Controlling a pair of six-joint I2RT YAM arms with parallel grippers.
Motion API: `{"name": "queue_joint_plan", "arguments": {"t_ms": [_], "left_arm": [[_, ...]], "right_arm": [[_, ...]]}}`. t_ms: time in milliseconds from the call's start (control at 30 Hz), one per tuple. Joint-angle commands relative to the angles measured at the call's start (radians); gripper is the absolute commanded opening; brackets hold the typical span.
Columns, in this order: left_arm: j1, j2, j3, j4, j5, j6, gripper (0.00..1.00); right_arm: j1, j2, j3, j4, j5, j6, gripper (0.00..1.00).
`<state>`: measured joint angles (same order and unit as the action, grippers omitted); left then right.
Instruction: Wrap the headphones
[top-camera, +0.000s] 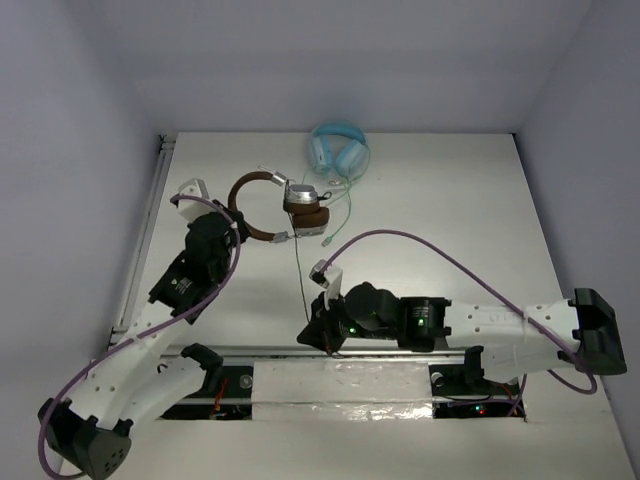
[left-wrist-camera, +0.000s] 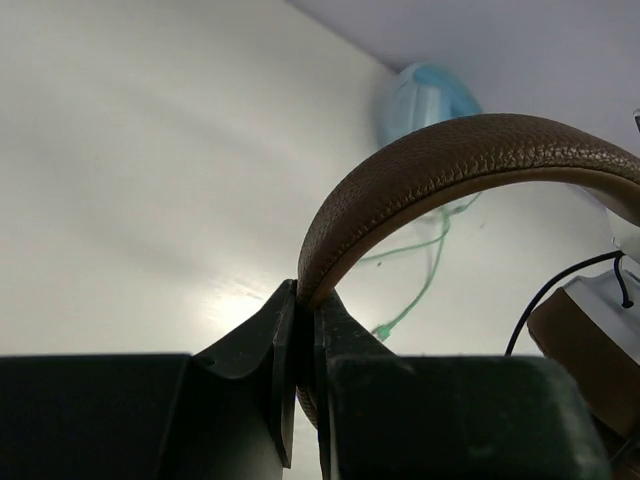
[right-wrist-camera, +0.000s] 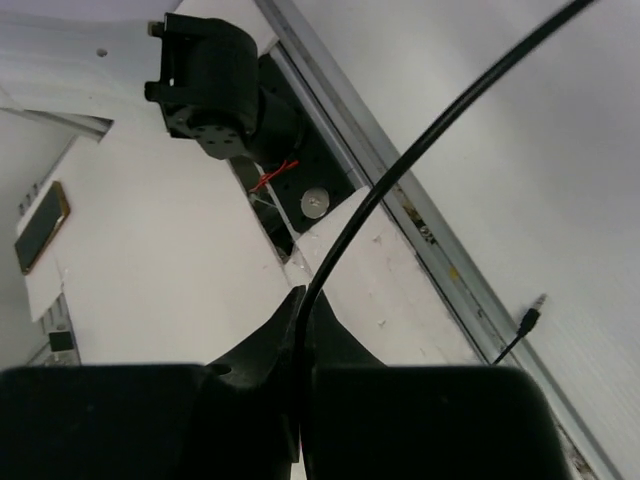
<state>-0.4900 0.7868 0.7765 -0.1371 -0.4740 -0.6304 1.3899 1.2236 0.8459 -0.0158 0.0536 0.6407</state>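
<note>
The brown headphones (top-camera: 285, 207) are held up over the back middle of the table, headband arching left, silver earcups and brown cushions on the right. My left gripper (top-camera: 235, 228) is shut on the brown headband (left-wrist-camera: 420, 175). A thin dark cable (top-camera: 299, 275) runs from the earcups toward me. My right gripper (top-camera: 315, 325) is shut on that cable (right-wrist-camera: 400, 180) near its free end. The cable's plug (right-wrist-camera: 532, 312) hangs in the air beyond the fingers.
Light blue headphones (top-camera: 338, 148) with a pale green cable (top-camera: 345, 205) lie just behind the brown ones; they also show in the left wrist view (left-wrist-camera: 425, 100). A metal rail (top-camera: 300, 352) runs along the near edge. The left arm's base (right-wrist-camera: 215, 85) shows in the right wrist view.
</note>
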Motion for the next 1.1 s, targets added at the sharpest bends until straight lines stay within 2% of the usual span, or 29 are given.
{"name": "queue_joint_plan", "arguments": {"t_ms": [0, 133, 167, 233, 367, 533, 733, 833, 1067], "left_arm": [[-0.112, 0.035, 0.029, -0.017, -0.141, 0.020, 0.00], [-0.252, 0.101, 0.033, -0.076, -0.161, 0.023, 0.00], [-0.275, 0.121, 0.024, -0.085, -0.163, 0.003, 0.00], [-0.326, 0.134, 0.003, -0.084, -0.129, -0.003, 0.00], [-0.367, 0.144, -0.046, -0.111, -0.115, -0.028, 0.00], [-0.367, 0.085, -0.094, -0.124, -0.052, -0.005, 0.00], [-0.367, 0.080, -0.102, -0.167, -0.005, -0.005, 0.00], [-0.367, 0.074, -0.108, -0.145, 0.076, 0.020, 0.00], [-0.367, 0.080, -0.088, -0.148, 0.166, 0.054, 0.00]], "right_arm": [[0.008, -0.006, 0.128, -0.188, 0.063, -0.065, 0.00], [0.008, 0.042, 0.272, -0.341, 0.156, -0.203, 0.00], [0.008, 0.071, 0.298, -0.401, 0.219, -0.226, 0.00], [0.008, 0.092, 0.361, -0.446, 0.267, -0.292, 0.00], [-0.011, 0.126, 0.438, -0.573, 0.423, -0.361, 0.00], [-0.060, 0.103, 0.467, -0.674, 0.511, -0.433, 0.00], [-0.117, 0.083, 0.441, -0.694, 0.563, -0.461, 0.00], [-0.152, 0.070, 0.401, -0.641, 0.663, -0.467, 0.00], [-0.181, 0.100, 0.371, -0.564, 0.813, -0.489, 0.00]]}}
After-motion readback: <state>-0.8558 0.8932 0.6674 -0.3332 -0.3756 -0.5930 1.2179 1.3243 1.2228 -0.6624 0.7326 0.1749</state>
